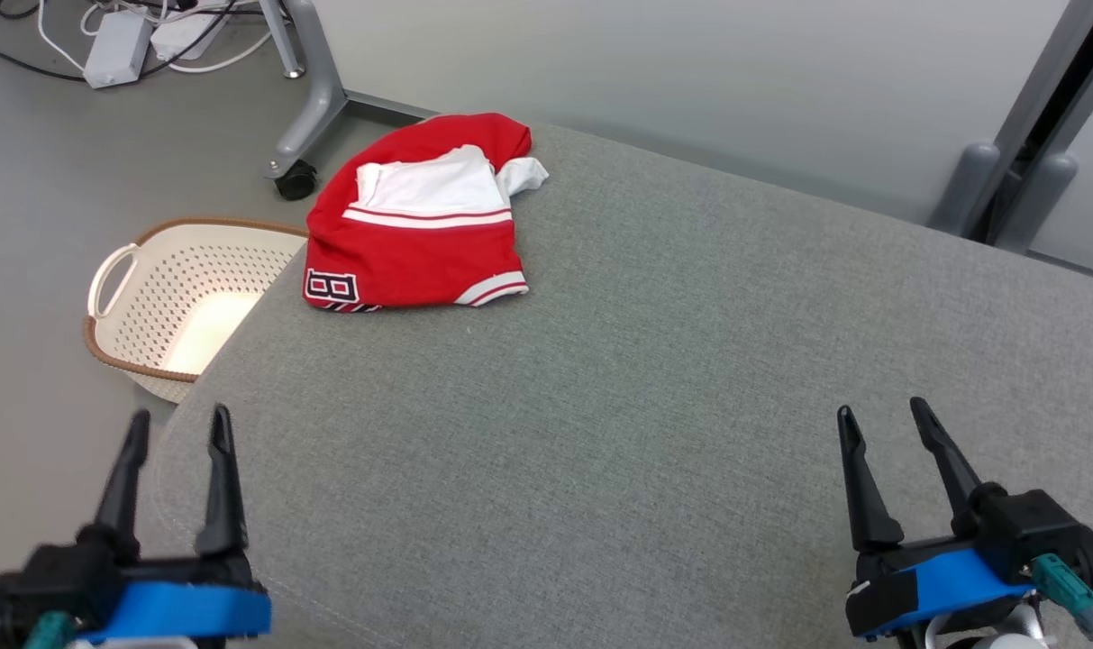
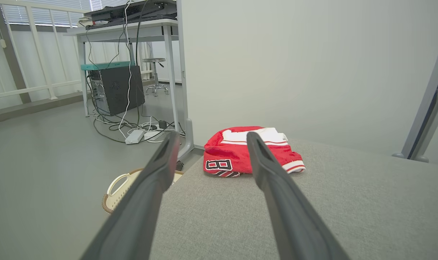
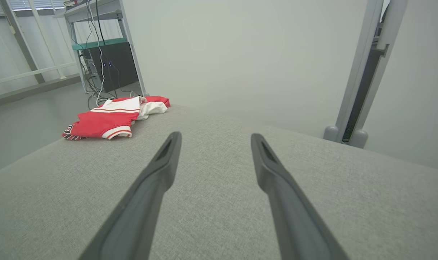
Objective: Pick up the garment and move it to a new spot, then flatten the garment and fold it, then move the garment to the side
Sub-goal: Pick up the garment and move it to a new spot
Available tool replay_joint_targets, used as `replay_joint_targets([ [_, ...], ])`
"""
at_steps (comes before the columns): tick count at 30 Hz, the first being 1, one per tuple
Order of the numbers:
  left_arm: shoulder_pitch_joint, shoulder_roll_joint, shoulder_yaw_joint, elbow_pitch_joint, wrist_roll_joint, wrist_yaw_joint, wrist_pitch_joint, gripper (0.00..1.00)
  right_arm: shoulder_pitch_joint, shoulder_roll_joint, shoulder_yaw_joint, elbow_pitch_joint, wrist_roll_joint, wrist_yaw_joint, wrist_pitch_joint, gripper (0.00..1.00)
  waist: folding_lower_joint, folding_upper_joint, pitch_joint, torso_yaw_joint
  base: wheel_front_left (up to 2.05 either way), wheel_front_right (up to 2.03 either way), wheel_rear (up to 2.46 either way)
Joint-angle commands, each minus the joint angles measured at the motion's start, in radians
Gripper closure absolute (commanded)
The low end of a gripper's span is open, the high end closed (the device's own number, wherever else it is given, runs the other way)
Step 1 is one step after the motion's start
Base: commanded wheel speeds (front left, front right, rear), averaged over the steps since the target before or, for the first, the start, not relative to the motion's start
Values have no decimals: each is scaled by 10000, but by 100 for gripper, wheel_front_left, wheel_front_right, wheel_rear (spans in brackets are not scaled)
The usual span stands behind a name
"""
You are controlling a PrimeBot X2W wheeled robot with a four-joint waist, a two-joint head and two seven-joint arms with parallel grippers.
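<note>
Left gripper [image 1: 180, 415] and right gripper [image 1: 880, 407] hover spread wide and empty over the table's [image 1: 600, 406] near edge, and the garment [image 1: 415, 234] sits bundled on the table's far left corner. This looks like the pick-up, so reach far with the left arm, pinch well in from the table's edge and lift straight. The head view lays out the basket [image 1: 186, 297] beside the table, while the left wrist view offers a computer [image 2: 116, 88] beyond it.

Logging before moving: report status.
Left gripper open, empty. Right gripper open, empty. Garment loosely folded, far left on grey surface. Basket on floor beside, not blocking.
</note>
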Motion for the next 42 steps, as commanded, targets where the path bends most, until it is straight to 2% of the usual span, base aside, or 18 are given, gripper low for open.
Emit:
replay_joint_targets([
  [1, -679, 215, 169, 43, -103, -35, -34, 0, -206, -117, -55, -160, -110, -3, 76, 0, 0, 0, 277, -249, 0, 0, 0],
  [5, -2394, 756, 467, 472, -248, -141, -34, 0, -478, -320, -190, -680, -322, -3, 350, 0, 0, 0, 910, -725, 0, 0, 0],
  [13, -6257, 2148, 859, 2164, -800, -396, 270, 0, -1188, -797, -588, -2239, -791, -3, 1040, 0, 0, 0, 2755, -2014, 0, 0, 0],
  [15, -7070, 2519, 895, 2709, -919, -451, 441, 0, -1283, -905, -709, -2679, -966, -4, 1218, 0, 0, 0, 3198, -2311, 0, 0, 0],
  [16, -7070, 2519, 895, 2709, -919, -451, 441, 0, -1283, -905, -709, -2679, -966, -4, 1218, 0, 0, 0, 3198, -2311, 0, 0, 0],
  [25, -9811, 3745, 435, 5801, -1398, -585, 1393, 0, -1381, -1105, -1232, -4335, -1217, -3, 1800, 0, 0, 0, 4794, -3128, 0, 0, 0],
  [33, -10766, 4057, -239, 8408, -1770, -622, 2591, 0, -1480, -1215, -1373, -5126, -1311, -3, 2105, 0, 0, 0, 5521, -3315, 0, 0, 0],
  [42, -10854, 3840, -781, 9783, -2663, -627, 4596, 0, -1347, -1282, -1503, -5461, -1342, -4, 2319, 0, 0, 0, 5716, -3171, 0, 0, 0],
])
